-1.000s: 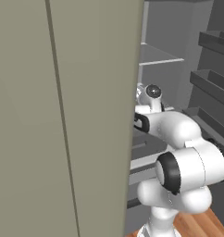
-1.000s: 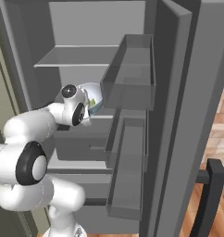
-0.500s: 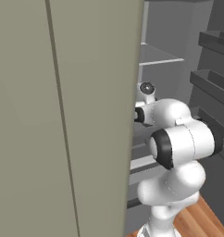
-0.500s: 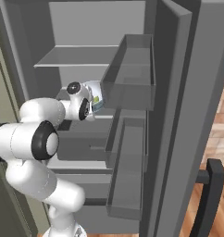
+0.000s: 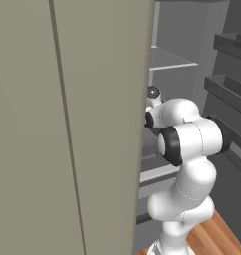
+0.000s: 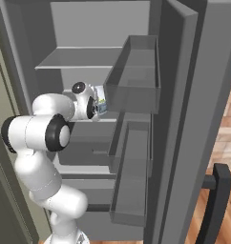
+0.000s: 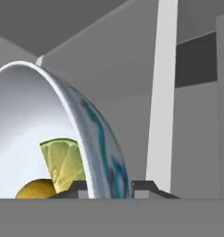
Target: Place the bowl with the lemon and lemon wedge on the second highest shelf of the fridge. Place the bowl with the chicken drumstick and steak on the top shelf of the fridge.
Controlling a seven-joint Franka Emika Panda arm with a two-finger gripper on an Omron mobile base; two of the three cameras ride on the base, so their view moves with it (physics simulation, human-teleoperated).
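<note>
The bowl with the lemon and lemon wedge (image 7: 63,139) is sitting deep inside the open fridge, at the level of the second highest shelf (image 6: 100,125), below the top shelf (image 6: 77,59). In the hand view, its white inside is facing left and its blue patterned outside is facing right. The rim is running as a tall arc up the view, though that view rolls with the hand, so I cannot tell whether the bowl itself is tipping. The lemon (image 7: 35,190) is lying low in the bowl, touching the lemon wedge (image 7: 65,164), whose cut face is showing and whose point is reaching downward.

The hand (image 7: 109,189) is straddling the bowl's wall, one fingertip inside and one outside, the jaws standing narrow. Whether they are gripping or just loosening I cannot tell.

The white arm (image 6: 46,133) is reaching in past the door bins (image 6: 136,76).

This looks like the setting-down of the first bowl. The next move calls for letting go cleanly and drawing straight back, without dragging the rim.
</note>
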